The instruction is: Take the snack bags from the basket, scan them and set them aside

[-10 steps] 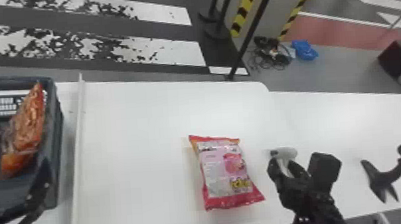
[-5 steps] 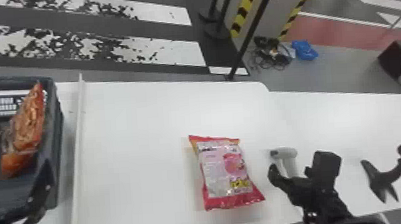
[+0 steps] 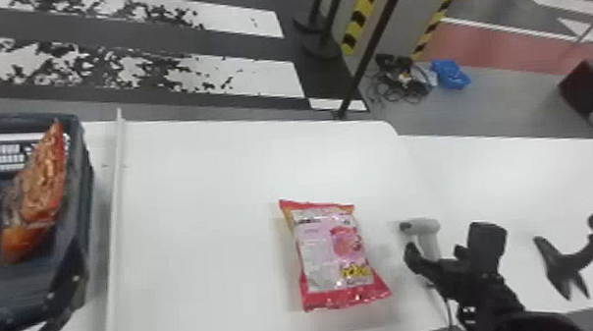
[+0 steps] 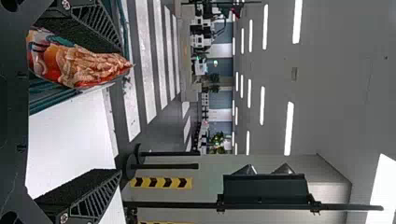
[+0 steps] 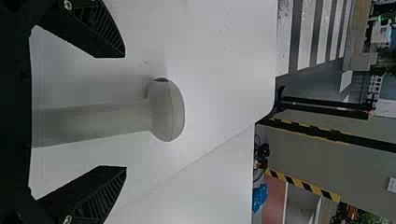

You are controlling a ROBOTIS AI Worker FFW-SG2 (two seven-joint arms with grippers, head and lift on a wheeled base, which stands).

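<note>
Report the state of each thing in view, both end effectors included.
Basket: open-topped, not empty.
Orange snack bag: tilted, inside the basket.
Pink snack bag: closed, lying flat.
Scanner: lying down, ungripped.
Black stand: empty.
Left end effector: open.
Right end effector: open.

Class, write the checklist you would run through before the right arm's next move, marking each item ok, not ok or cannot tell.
1. Black two-fingered right end effector open: ok, fingers wide apart.
2. Pale grey, T-shaped plastic scanner lined up: ok, its handle lies between those fingers.
3. Scanner gripped: not ok, fingers stand clear of it.
4. Pink-and-red, rectangular film snack bag lying on the flat white table: ok.
5. Its barcode facing up: cannot tell.
6. Dark rectangular plastic basket emptied: not ok, a glossy orange-red film snack bag is in it.
</note>
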